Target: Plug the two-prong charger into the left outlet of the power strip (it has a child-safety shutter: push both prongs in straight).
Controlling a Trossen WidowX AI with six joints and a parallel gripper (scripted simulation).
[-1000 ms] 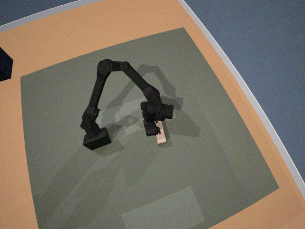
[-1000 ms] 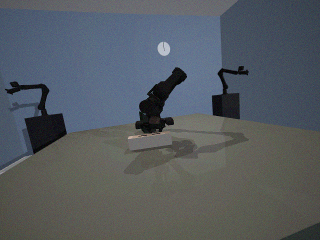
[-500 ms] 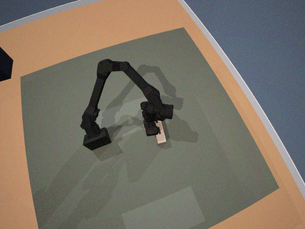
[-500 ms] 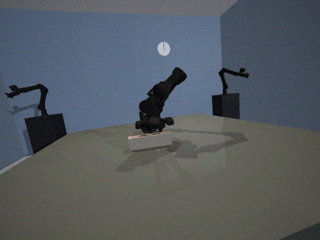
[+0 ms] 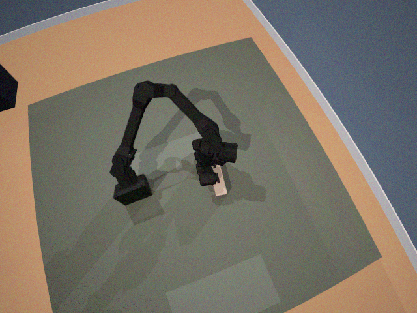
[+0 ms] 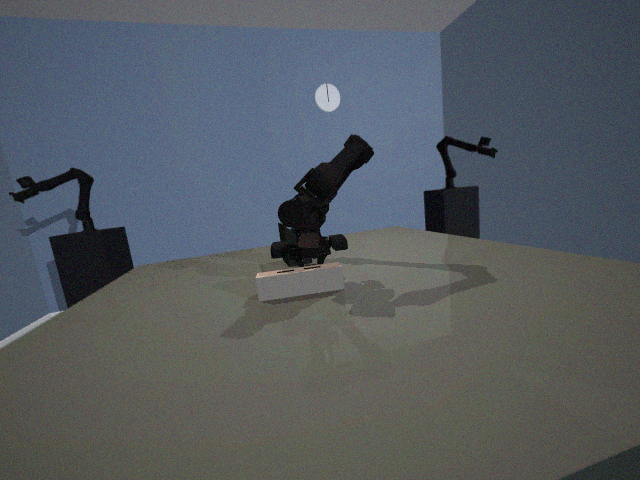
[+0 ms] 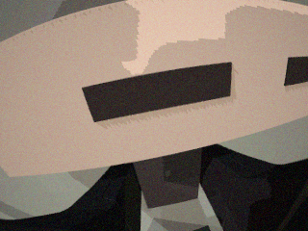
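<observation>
The power strip [image 5: 221, 190] [image 6: 302, 286] [image 7: 48, 120] is a pale block on the table, with two long dark openings in its top face. One opening [image 7: 159, 91] shows whole in the wrist view; the other [image 7: 297, 71] is cut off at the right edge. My gripper [image 5: 215, 171] [image 6: 306, 261] is shut on the charger, a small dark block [image 7: 167, 180] between the black fingers in the wrist view. The charger appears just beyond the strip's lower long edge there, off the openings. Its prongs are hidden, and I cannot tell its exact height.
The strip stands on a grey-green mat [image 5: 320, 202]. The arm's base [image 5: 133, 192] is left of the strip in the top view. Two other arms on dark pedestals [image 6: 93, 260] [image 6: 451, 211] stand beyond the table in the exterior view.
</observation>
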